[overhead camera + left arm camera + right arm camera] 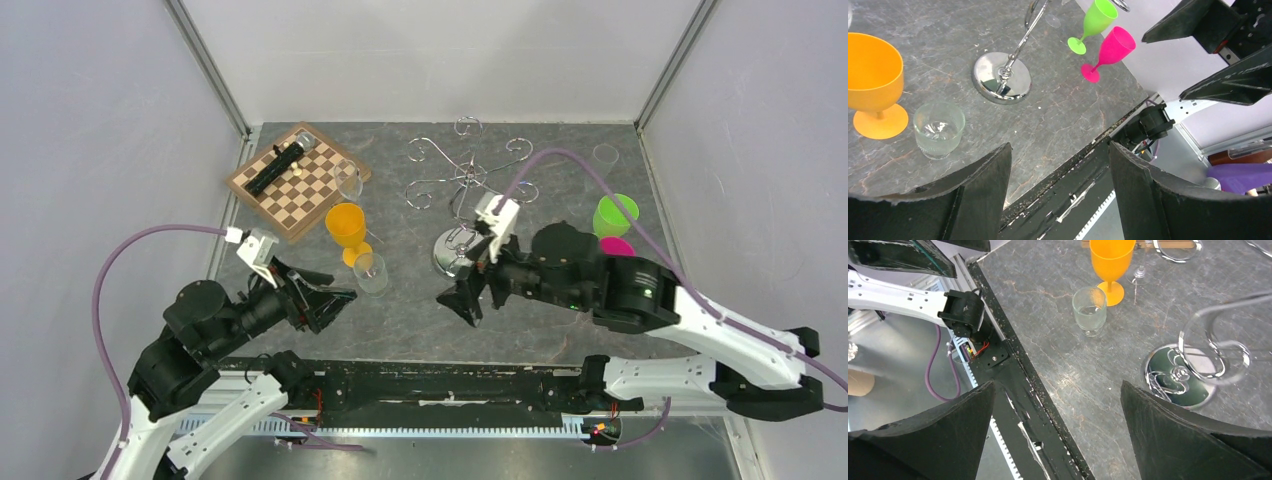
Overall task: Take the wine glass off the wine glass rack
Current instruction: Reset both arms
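Note:
The chrome wine glass rack (467, 177) stands mid-table at the back, its round base (1002, 77) also showing in the right wrist view (1175, 375). I see nothing hanging from its curled arms. A clear wine glass (349, 180) stands on the table left of the rack, by the chessboard's corner. My left gripper (340, 300) hovers near the table's front edge, open and empty (1060, 165). My right gripper (460, 300) is open and empty too (1058, 405), just in front of the rack's base.
An orange goblet (346, 225) and a clear tumbler (370, 272) stand between my left gripper and the rack. Green (614, 213) and pink (616, 246) glasses stand at the right. A chessboard (290, 190) carries a black object (277, 167). Another clear glass (605, 153) sits back right.

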`<act>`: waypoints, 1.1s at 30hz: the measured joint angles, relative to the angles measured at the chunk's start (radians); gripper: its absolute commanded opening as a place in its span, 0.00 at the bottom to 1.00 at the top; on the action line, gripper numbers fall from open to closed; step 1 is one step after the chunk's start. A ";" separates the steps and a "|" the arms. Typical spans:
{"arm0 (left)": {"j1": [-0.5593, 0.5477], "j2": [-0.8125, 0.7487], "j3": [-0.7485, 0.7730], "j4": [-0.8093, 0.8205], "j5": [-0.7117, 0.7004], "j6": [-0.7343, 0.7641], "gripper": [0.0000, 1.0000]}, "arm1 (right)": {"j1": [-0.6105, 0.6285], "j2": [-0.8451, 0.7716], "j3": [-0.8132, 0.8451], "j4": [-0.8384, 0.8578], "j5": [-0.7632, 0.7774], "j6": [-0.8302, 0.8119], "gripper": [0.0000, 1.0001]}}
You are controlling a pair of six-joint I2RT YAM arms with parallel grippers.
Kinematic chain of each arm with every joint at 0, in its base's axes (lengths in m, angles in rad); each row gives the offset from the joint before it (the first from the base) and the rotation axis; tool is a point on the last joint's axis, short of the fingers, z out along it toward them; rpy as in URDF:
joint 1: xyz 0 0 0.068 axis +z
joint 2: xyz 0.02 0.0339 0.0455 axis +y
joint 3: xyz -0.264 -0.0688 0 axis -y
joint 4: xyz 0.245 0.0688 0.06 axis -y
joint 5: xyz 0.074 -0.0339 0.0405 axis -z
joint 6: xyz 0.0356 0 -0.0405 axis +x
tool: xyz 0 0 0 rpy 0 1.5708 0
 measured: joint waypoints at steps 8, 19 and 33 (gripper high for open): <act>0.000 0.071 0.005 0.043 0.037 0.000 0.77 | -0.001 -0.138 -0.006 -0.078 0.112 0.067 0.98; 0.000 0.138 0.016 0.082 0.046 -0.002 0.76 | -0.001 -0.274 -0.064 -0.132 0.476 0.095 0.98; 0.000 0.162 0.018 0.085 0.033 -0.007 0.75 | -0.001 -0.274 -0.129 -0.222 0.733 0.156 0.98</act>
